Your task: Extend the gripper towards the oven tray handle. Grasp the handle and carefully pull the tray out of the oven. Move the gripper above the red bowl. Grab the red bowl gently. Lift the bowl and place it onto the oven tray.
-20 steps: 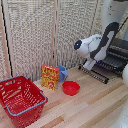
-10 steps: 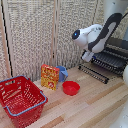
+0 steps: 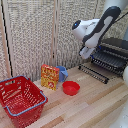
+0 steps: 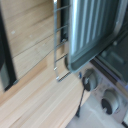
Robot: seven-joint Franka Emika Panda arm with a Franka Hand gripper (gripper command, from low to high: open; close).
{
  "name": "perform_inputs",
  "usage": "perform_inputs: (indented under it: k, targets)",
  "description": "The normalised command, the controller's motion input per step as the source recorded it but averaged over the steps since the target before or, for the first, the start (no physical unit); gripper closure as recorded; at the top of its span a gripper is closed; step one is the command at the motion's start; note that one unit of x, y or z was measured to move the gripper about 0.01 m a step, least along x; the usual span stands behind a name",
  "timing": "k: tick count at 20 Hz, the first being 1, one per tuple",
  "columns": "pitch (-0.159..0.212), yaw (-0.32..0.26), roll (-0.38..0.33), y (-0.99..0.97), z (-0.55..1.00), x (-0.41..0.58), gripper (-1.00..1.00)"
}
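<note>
Pale wooden tabletop carried, from the exterior view's left, a small round red bowl, then the dark wire-grid tray jutting from the black-topped toaster oven. Above, the white boxy gripper hung near the tray; it was open. A good next move, probably, was swinging squarely over the bowl before descending.

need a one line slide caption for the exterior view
White robot arm raised beside the toaster oven, red bowl on the wooden table.

The exterior view looks slightly downward across the pale wooden desk toward slatted panels, taking in the whole scene. The wrist view hangs close over the silver-grey countertop oven, which both views share.
</note>
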Motion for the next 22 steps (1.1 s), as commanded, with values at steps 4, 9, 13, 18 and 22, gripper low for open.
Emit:
perform_inputs:
  k: [4,9,13,18,22]
  targets:
    - [-0.005,-0.240,0.181,0.34,0.16,-0.024,-1.00]
    - [-0.010,-0.263,0.131,0.36,0.05,-0.015,-1.00]
    - [-0.023,-0.241,0.115,0.44,0.00,-0.011,-1.00]
    - [-0.042,-0.218,0.103,0.52,0.00,-0.019,-1.00]
    - [-0.035,-0.197,0.070,0.60,-0.06,-0.001,-1.00]
